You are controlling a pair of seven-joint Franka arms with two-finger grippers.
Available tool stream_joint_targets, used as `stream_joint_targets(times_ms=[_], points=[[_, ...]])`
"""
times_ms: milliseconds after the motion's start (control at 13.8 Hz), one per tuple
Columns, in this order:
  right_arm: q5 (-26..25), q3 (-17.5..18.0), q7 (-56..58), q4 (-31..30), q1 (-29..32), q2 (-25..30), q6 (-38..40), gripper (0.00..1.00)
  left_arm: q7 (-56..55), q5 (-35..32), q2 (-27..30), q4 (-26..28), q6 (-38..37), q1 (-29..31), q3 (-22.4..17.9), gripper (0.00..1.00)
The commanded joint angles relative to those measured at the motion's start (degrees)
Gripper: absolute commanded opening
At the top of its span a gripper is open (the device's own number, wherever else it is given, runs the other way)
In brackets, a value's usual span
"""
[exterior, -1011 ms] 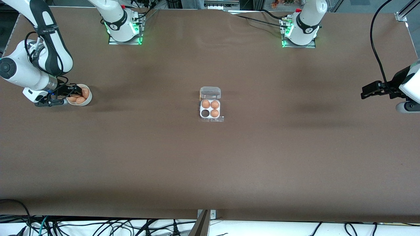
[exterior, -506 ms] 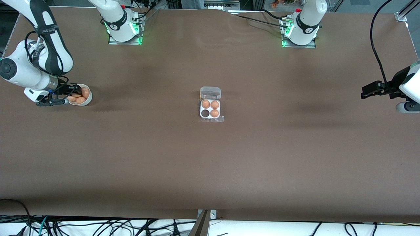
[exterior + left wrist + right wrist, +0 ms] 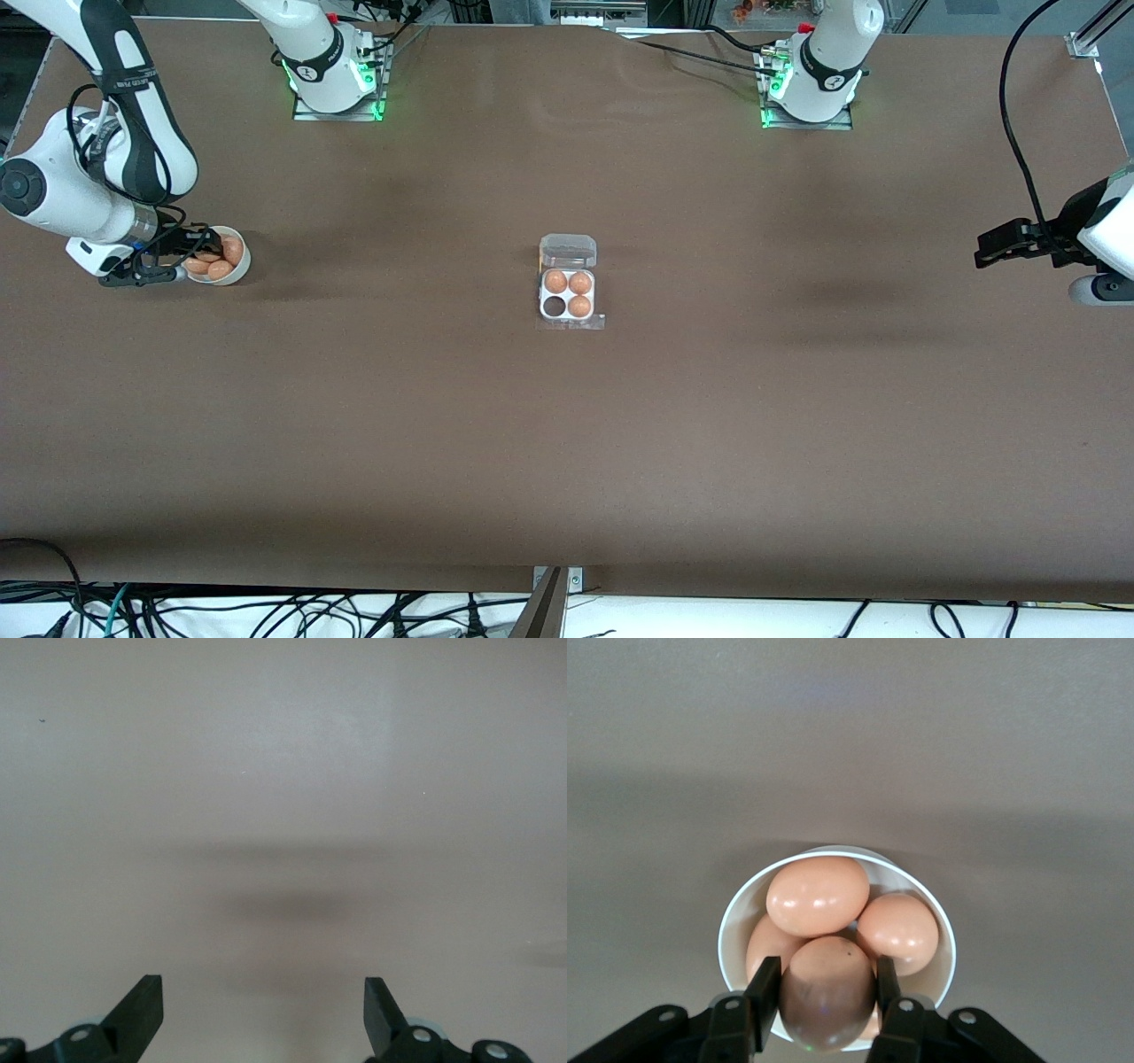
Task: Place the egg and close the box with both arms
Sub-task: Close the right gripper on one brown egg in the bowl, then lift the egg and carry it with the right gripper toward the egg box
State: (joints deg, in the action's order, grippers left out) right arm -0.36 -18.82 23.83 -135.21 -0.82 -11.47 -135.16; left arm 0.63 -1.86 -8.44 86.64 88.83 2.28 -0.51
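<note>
The clear egg box (image 3: 568,283) stands at the table's middle with its lid open; three cells hold eggs and the cell nearest the camera toward the right arm's end is empty. My right gripper (image 3: 197,252) is over the white bowl (image 3: 236,269) at the right arm's end. In the right wrist view it (image 3: 824,988) is shut on an orange-brown egg (image 3: 826,990), still lying with the other eggs in the bowl (image 3: 735,921). My left gripper (image 3: 985,250) waits open and empty over bare table at the left arm's end; its fingers (image 3: 142,1005) show nothing between them.
Several more eggs (image 3: 818,895) lie in the bowl. The arm bases (image 3: 335,84) glow green along the table's top edge. Cables hang below the table's near edge.
My right gripper has closed a little further on the egg at the bowl. The left arm and the egg box have not moved.
</note>
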Motion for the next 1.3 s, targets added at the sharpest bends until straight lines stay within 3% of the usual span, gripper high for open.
stream_joint_targets(times_ms=[0, 217, 578, 939, 1228], points=[[0.01, 0.36, -0.01, 0.64, -0.32, 1.28, 2.0, 0.38, 1.22, -0.86, -0.43, -1.47, -0.5, 0.27, 0.16, 1.0], [0.01, 0.45, 0.43, 2.31, -0.41, 1.28, 3.05, 0.36, 1.3, -0.78, -0.43, -1.47, -0.5, 0.27, 0.16, 1.0], [0.36, 0.45, -3.24, 13.28, -4.44, 0.49, 18.67, 0.36, 1.22, -0.86, -0.43, -1.47, -0.5, 0.27, 0.16, 1.0], [0.36, 0.45, -19.21, 20.5, -15.94, 0.22, 27.13, 0.36, 1.22, -0.86, -0.43, -1.47, -0.5, 0.27, 0.16, 1.0], [2.37, 0.45, -33.89, 25.07, -28.24, -3.19, 28.11, 0.36, 1.22, -0.86, -0.43, -1.47, -0.5, 0.27, 0.16, 1.0]])
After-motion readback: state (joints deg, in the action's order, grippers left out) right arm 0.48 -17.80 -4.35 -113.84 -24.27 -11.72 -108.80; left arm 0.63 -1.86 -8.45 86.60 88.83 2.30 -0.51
